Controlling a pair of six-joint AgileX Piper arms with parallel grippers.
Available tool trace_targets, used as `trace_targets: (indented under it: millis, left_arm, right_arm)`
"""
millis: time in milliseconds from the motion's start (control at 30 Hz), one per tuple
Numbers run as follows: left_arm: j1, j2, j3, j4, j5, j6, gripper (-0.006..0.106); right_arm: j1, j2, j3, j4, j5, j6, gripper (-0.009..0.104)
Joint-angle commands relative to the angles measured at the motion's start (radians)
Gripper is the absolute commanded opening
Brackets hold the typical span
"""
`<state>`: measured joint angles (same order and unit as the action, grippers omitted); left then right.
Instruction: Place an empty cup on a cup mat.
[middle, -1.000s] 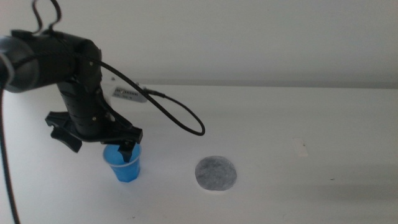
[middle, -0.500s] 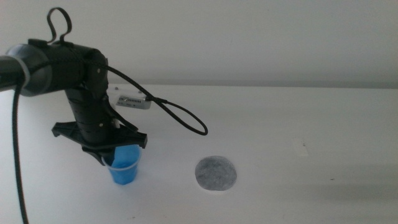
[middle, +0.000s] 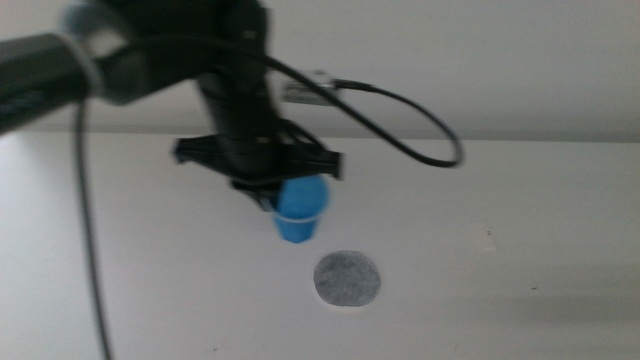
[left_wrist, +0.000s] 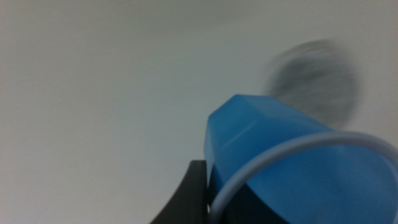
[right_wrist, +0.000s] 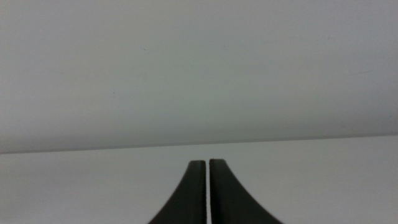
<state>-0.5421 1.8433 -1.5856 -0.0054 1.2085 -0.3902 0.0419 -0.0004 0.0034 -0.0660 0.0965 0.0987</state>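
While gripping cup (middle: 299, 211), left pincer (middle: 268, 196) aloft.

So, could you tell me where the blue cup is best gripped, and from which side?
At the rim, from above, one finger inside and one outside the wall. The cup stands upright, open at the top, and tapers toward its base, so lower down the sides could slip. The left claw holds it this way now, lifted short of the cup mat. The right claw waits elsewhere, shut.

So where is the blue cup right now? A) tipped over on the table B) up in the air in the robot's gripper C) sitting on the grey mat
B: the left gripper holds the cup lifted above the table, short of the cup mat.
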Motion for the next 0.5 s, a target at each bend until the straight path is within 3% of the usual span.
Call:
trace_targets:
  millis: [0,467]
  left_arm:
    - [-0.059,0.057,-0.06,-0.009,0.095,-0.033,-0.002]
    - [-0.109,0.195,-0.104,-0.066,0.021,-0.037,-0.002]
  right_arm:
    - [0.002,-0.036,0.035,-0.01,-0.006,-0.001,-0.002]
    - [0.002,-0.036,0.035,-0.01,-0.006,-0.001,-0.002]
